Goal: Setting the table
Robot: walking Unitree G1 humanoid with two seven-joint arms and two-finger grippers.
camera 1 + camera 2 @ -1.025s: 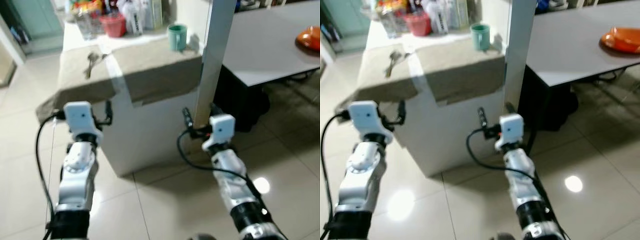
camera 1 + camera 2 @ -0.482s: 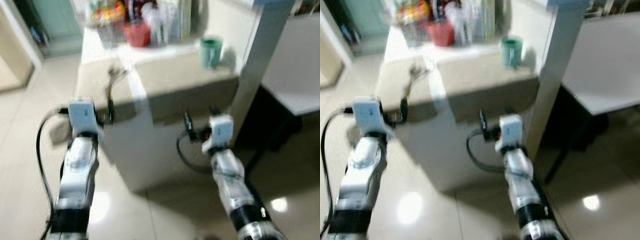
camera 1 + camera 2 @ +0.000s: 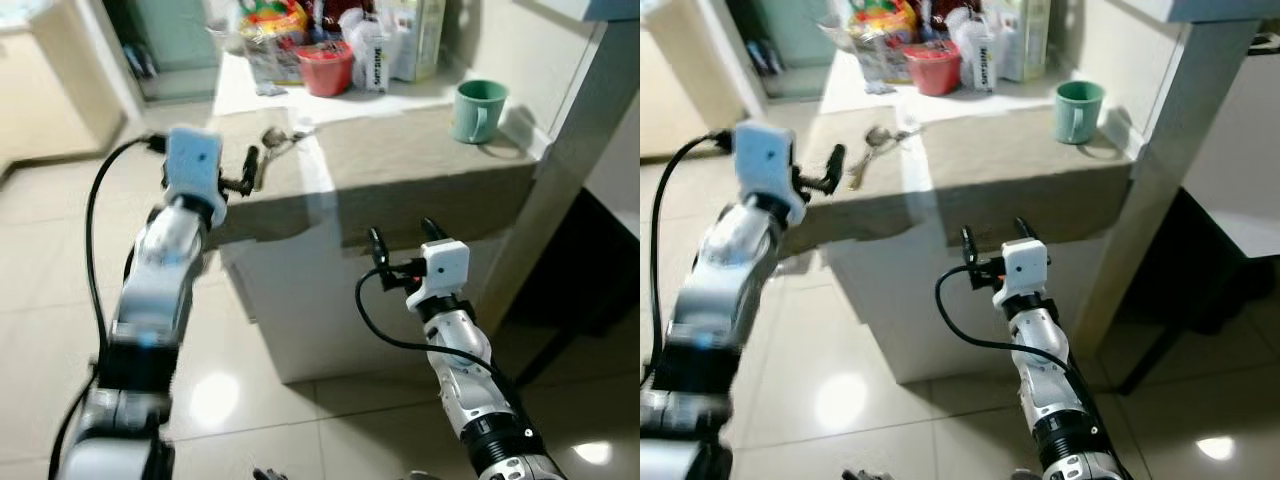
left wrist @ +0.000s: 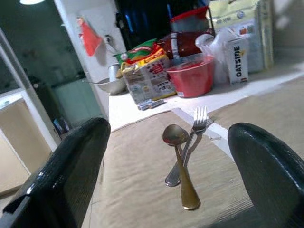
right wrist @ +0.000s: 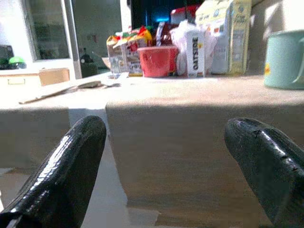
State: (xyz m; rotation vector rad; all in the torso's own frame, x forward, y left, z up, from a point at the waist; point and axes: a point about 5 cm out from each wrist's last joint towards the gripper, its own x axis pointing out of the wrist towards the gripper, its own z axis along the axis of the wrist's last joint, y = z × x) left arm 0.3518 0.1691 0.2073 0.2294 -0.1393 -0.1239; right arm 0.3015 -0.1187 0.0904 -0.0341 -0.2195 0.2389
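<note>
The left gripper (image 3: 240, 172) is raised to the near edge of the counter (image 3: 420, 190), and its two black fingers (image 4: 66, 171) are spread wide apart with nothing between them. They do not touch anything. In the left wrist view the spoon (image 4: 179, 161) and the fork (image 4: 190, 142) lie just in front of the open fingers, in the space between them. The two pieces lie crossed on a beige cloth (image 3: 400, 165), the spoon's handle over the fork's, with their handles toward the gripper and their heads toward the back of the counter. From the head camera the cutlery is near the left corner of the counter, just beyond the left fingertips.

The right gripper (image 3: 403, 240) hangs lower, in front of the white side of the counter and below its edge. Its fingers (image 5: 71, 166) are also wide open and empty. They look along the cloth at counter height.

A green mug (image 3: 476, 110) stands on the cloth toward the right end, well apart from the cutlery. At the back of the counter there is a red bowl (image 3: 327, 70), a small white carton (image 4: 236, 52), a bigger pale packet (image 4: 242, 28) and some colourful snack bags (image 4: 147, 71), all close together. A pale pillar (image 3: 570, 170) stands at the right end of the counter. The floor (image 3: 300, 400) has light shiny tiles.
</note>
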